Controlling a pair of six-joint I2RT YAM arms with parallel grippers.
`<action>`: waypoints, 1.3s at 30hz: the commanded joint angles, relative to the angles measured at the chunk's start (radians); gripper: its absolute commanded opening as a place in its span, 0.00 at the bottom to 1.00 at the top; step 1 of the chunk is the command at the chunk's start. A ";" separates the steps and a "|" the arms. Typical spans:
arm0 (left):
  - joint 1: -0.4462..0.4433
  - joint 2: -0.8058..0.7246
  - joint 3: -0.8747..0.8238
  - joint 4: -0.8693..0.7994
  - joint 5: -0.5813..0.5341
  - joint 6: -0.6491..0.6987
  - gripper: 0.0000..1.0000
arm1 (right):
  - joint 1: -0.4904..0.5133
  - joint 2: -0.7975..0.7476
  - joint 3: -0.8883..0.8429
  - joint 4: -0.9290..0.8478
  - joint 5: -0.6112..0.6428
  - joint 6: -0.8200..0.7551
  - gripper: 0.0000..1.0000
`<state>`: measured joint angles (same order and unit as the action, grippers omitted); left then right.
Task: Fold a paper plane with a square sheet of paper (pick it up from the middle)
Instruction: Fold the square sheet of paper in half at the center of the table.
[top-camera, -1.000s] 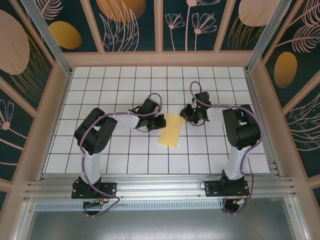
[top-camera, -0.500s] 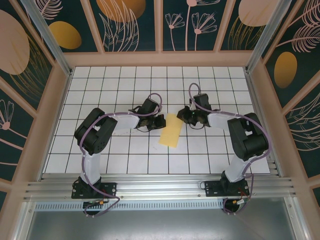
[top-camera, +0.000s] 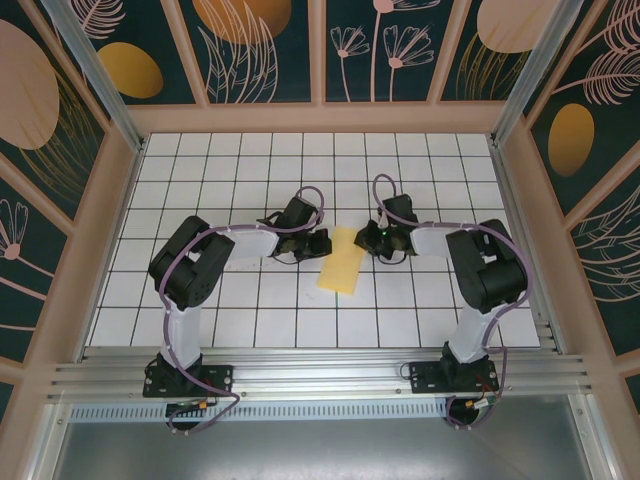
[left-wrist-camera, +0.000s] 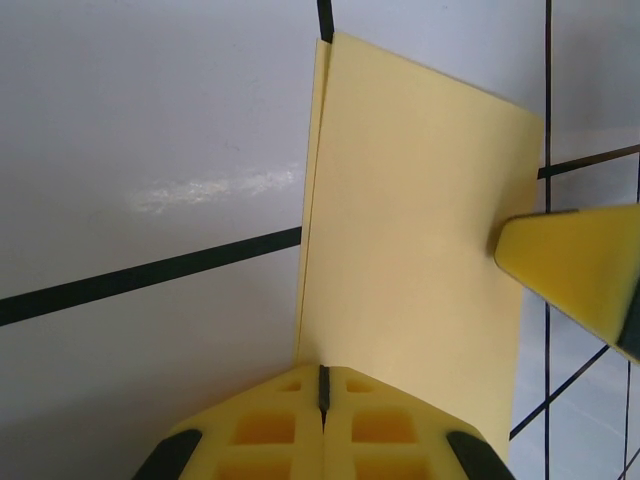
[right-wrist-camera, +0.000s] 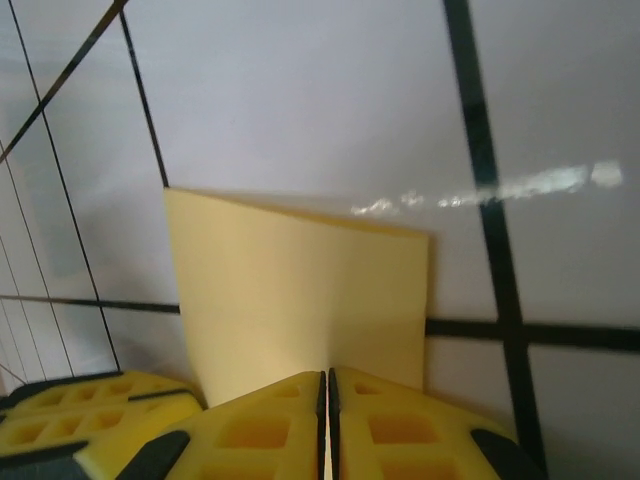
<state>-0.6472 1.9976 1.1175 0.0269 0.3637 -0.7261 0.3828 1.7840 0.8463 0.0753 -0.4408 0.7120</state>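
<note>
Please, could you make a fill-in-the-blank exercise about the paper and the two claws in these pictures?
1. The paper lies ___ the left claw and the right claw.
2. Its colour is ___.
3. The lines on the white table are ___.
4. Both claws are not open but ___.
Missing words: between; yellow; black; shut.

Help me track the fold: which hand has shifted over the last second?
The right hand: its arm has changed pose beside the far right corner of the yellow paper, while the left hand sits unchanged at the paper's left edge.
</note>
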 joint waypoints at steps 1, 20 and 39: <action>-0.003 0.012 -0.050 -0.087 -0.054 -0.004 0.00 | 0.037 -0.112 -0.046 -0.012 -0.003 0.004 0.13; -0.004 0.027 -0.013 -0.122 -0.053 0.013 0.00 | 0.185 -0.300 -0.266 -0.052 0.071 0.113 0.15; -0.004 0.030 -0.020 -0.115 -0.054 0.005 0.00 | 0.218 -0.349 -0.273 -0.069 0.046 0.085 0.16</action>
<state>-0.6476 1.9945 1.1168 0.0254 0.3546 -0.7261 0.6102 1.4834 0.5167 0.0837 -0.4500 0.8356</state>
